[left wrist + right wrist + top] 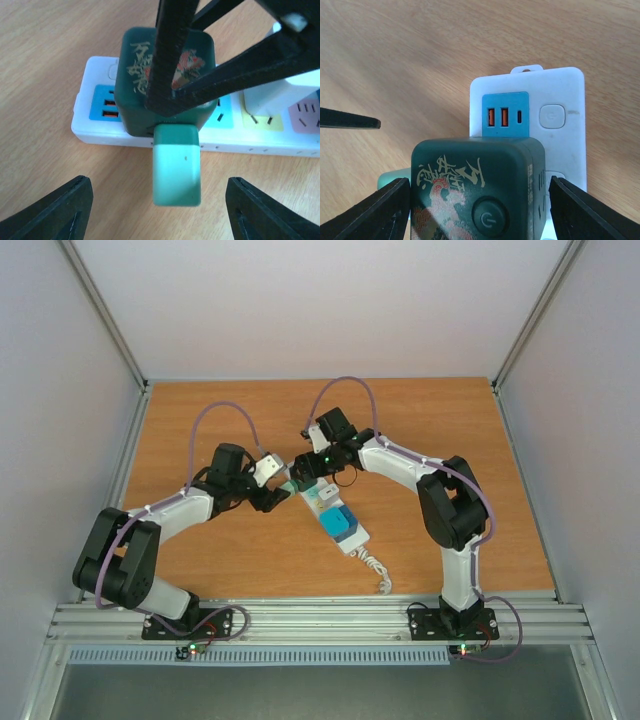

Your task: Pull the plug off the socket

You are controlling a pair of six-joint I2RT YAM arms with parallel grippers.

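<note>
The socket (357, 542) is a long white power strip lying slantwise mid-table, its white body also in the wrist views (87, 125) (560, 90). A dark green cube plug (137, 75) (475, 170) with a rooster picture stands on it beside the blue USB panel (504, 115). A mint-green adapter (177, 170) sticks out of the cube's side. My right gripper (480, 200) (308, 472) is open, straddling the cube with a thin gap at each finger. My left gripper (159, 200) (278, 495) is open, low beside the strip, the mint adapter between its fingers, untouched.
A white plug (280, 95) sits in the yellow panel further along the strip, and a blue block (340, 523) stands on it near the cord end. The curly white cord (378, 573) trails towards the near edge. Grey walls enclose the wooden table (200, 560).
</note>
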